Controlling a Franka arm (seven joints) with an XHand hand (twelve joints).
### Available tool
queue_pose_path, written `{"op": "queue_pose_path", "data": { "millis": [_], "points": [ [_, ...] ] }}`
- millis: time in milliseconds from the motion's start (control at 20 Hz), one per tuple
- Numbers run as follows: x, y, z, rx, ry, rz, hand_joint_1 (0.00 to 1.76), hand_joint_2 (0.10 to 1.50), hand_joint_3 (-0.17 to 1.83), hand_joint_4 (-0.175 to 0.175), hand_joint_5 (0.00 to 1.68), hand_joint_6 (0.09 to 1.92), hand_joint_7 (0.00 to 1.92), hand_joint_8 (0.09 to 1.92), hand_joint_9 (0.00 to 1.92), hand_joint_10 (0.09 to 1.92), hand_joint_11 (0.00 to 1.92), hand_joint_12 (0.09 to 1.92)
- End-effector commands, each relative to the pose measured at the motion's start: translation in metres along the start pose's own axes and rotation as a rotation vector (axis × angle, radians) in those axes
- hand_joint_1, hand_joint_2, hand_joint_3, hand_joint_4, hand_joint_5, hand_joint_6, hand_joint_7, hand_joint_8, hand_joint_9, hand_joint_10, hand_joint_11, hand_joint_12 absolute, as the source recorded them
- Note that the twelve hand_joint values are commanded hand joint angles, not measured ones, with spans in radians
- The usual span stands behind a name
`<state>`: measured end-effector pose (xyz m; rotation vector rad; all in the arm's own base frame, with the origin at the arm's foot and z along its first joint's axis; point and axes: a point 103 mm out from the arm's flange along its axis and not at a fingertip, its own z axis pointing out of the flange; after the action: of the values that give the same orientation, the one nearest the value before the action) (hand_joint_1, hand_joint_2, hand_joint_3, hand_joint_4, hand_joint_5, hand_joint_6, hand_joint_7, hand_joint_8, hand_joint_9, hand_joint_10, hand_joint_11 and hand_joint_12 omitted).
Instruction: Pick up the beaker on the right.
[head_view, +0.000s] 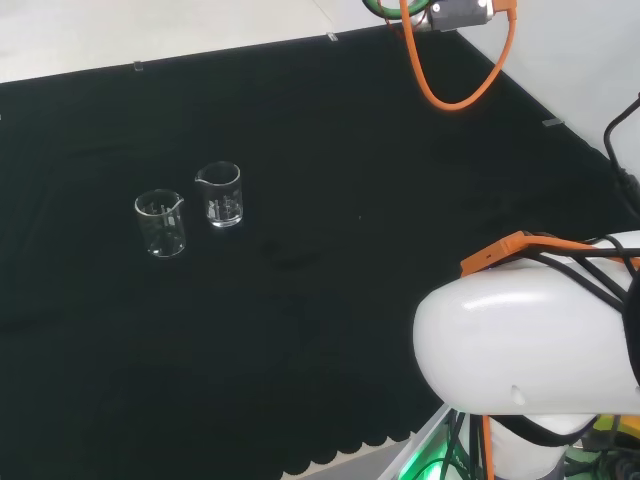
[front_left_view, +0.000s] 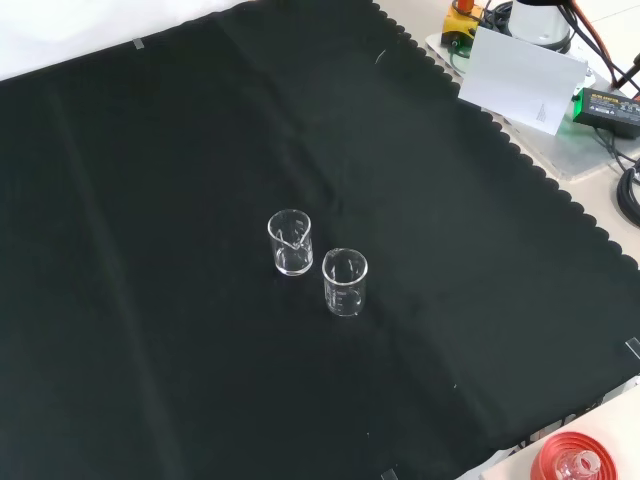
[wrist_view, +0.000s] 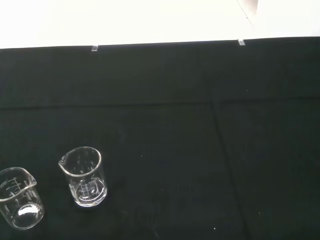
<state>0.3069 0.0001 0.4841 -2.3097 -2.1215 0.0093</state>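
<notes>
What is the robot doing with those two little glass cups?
Nothing is being held yet. Two clear glass beakers stand upright and empty, close together on the black cloth. In the head view, the right beaker is the one to pick up; the left beaker sits beside it. The white arm is back at that view's right, away from both.

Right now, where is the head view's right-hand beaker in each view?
Head view: target beaker, right and slightly farther of the pair.
Front view: target beaker, upper left of the pair.
Wrist view: target beaker, scale facing the camera.
Shared landmark: other beaker, beside it, apart.
</notes>
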Motion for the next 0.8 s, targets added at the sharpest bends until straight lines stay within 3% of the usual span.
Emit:
{"op": "queue_pose_path", "data": {
  "millis": [50,250,400,450,500,800],
  "points": [
    [0.0,0.0,0.0,-0.008,-0.008,0.0,0.02,1.19,0.59,-0.046,0.06,0.11,0.0,0.37,0.03,0.65,0.0,1.01],
    [0.001,0.001,0.0,-0.008,-0.011,0.003,0.0,1.29,0.39,-0.046,0.09,0.09,0.0,0.36,0.03,0.66,0.0,0.99],
    [0.0,0.003,0.002,0.0,-0.008,0.003,0.0,1.3,0.37,-0.046,0.1,0.09,0.0,0.36,0.03,0.66,0.0,0.99],
    [-0.007,0.007,0.005,0.019,0.049,0.028,0.0,1.3,0.37,-0.046,0.1,0.09,0.0,0.36,0.03,0.66,0.0,0.99],
    [-0.014,0.01,0.007,0.025,0.062,0.032,0.0,1.3,0.37,-0.046,0.1,0.09,0.0,0.37,0.03,0.66,0.0,0.99],
    [-0.03,0.021,0.025,0.019,0.041,0.016,0.0,1.28,0.34,-0.048,0.1,0.09,0.01,0.38,0.03,0.66,0.0,0.98]
  ]
}}
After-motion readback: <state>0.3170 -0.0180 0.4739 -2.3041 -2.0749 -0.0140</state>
